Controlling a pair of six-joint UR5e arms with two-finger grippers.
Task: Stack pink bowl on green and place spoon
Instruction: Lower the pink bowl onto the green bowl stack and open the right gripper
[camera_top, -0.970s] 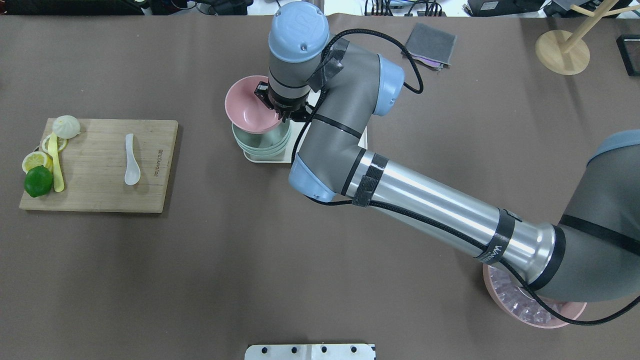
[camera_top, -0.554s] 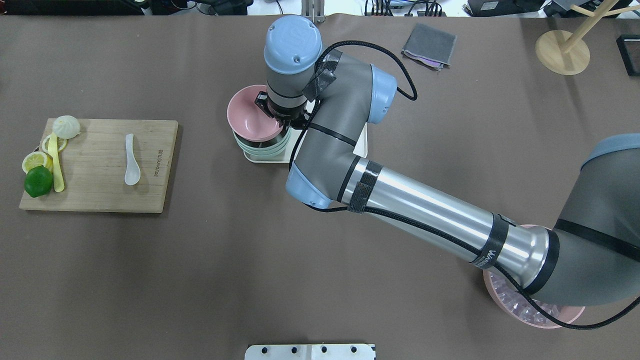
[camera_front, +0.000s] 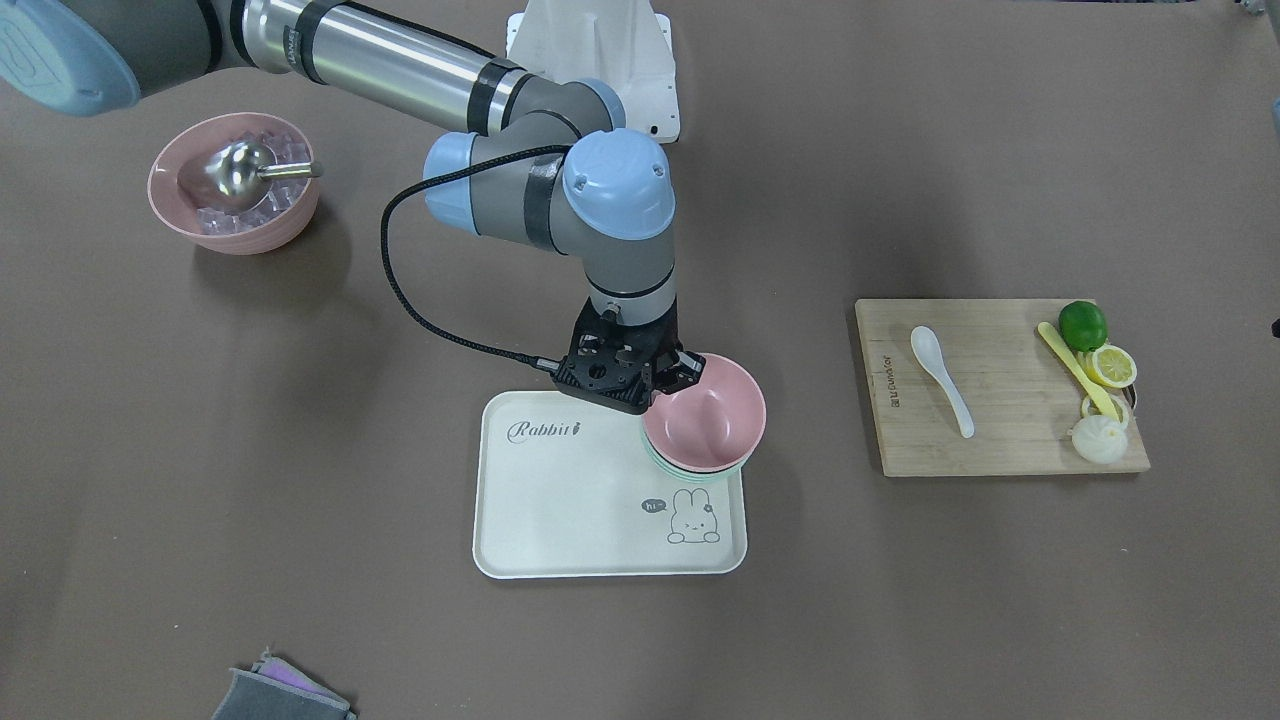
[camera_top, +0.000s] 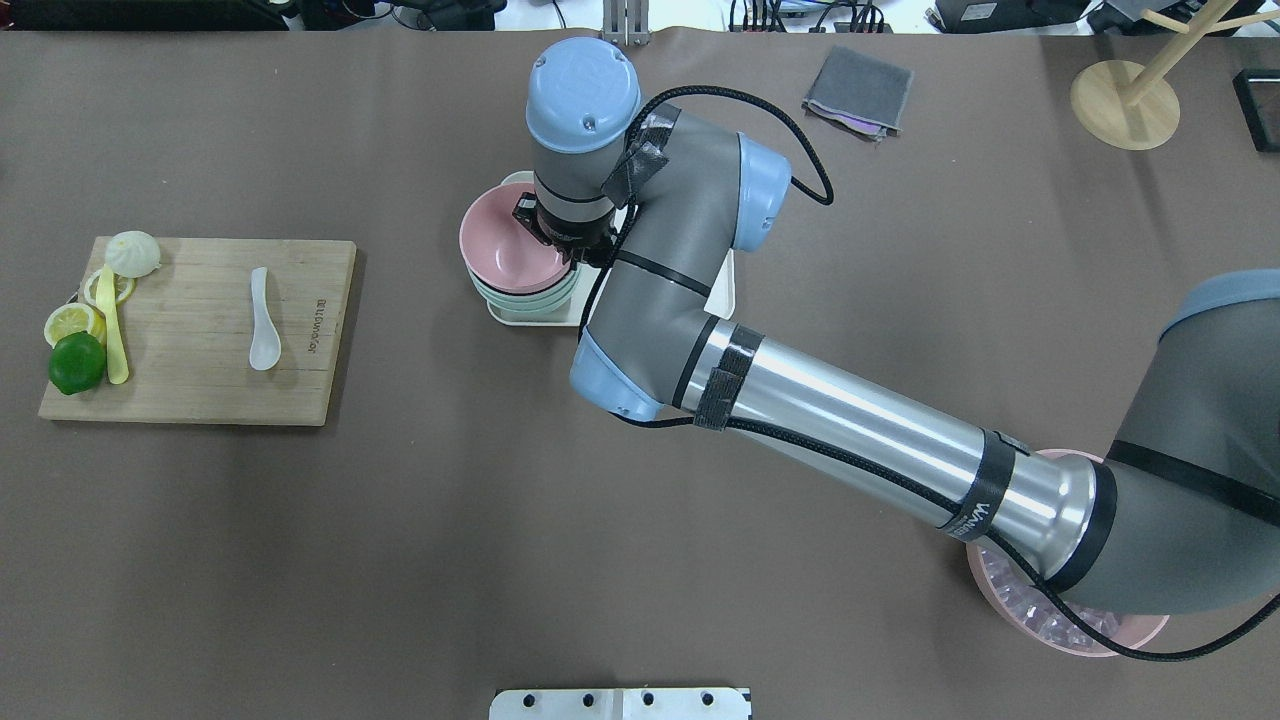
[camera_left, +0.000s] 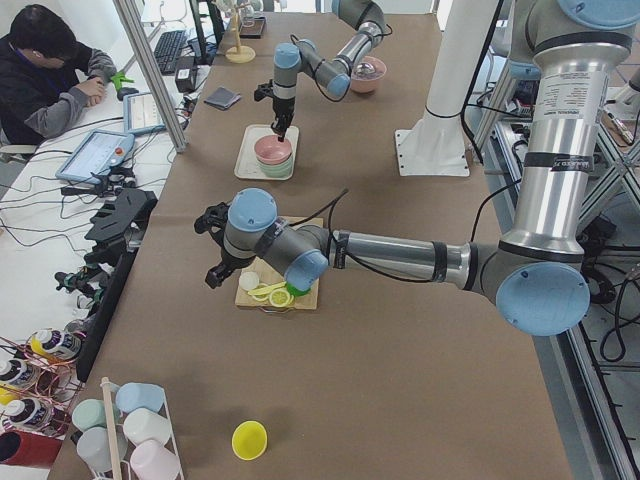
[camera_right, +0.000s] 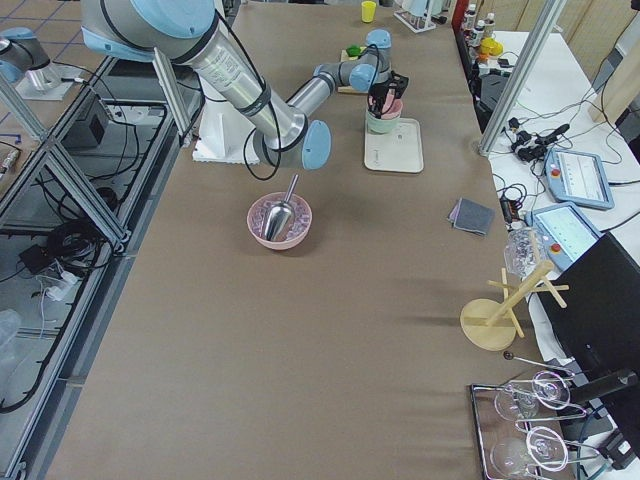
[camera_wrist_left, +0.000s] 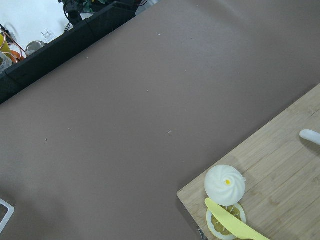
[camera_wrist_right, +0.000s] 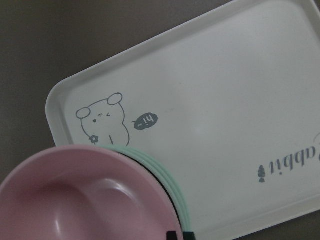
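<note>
One second on, the pink bowl (camera_top: 505, 250) has sunk from its tilt and sits level in the green bowls (camera_top: 530, 298) at the left end of the tray (camera_front: 560, 500), with the right gripper (camera_front: 672, 378) still pinching its rim. The spoon (camera_top: 263, 322) lies unmoved on the cutting board (camera_top: 190, 390), far left. The left gripper (camera_left: 210, 248) is near the board, but how it stands, open or closed, I cannot tell.

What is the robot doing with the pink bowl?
The right gripper holds the pink bowl by its rim. The bowl sits nested in the green bowls on the white tray. The white spoon lies on the wooden board, not yet picked up. The left gripper hangs near that board.
</note>
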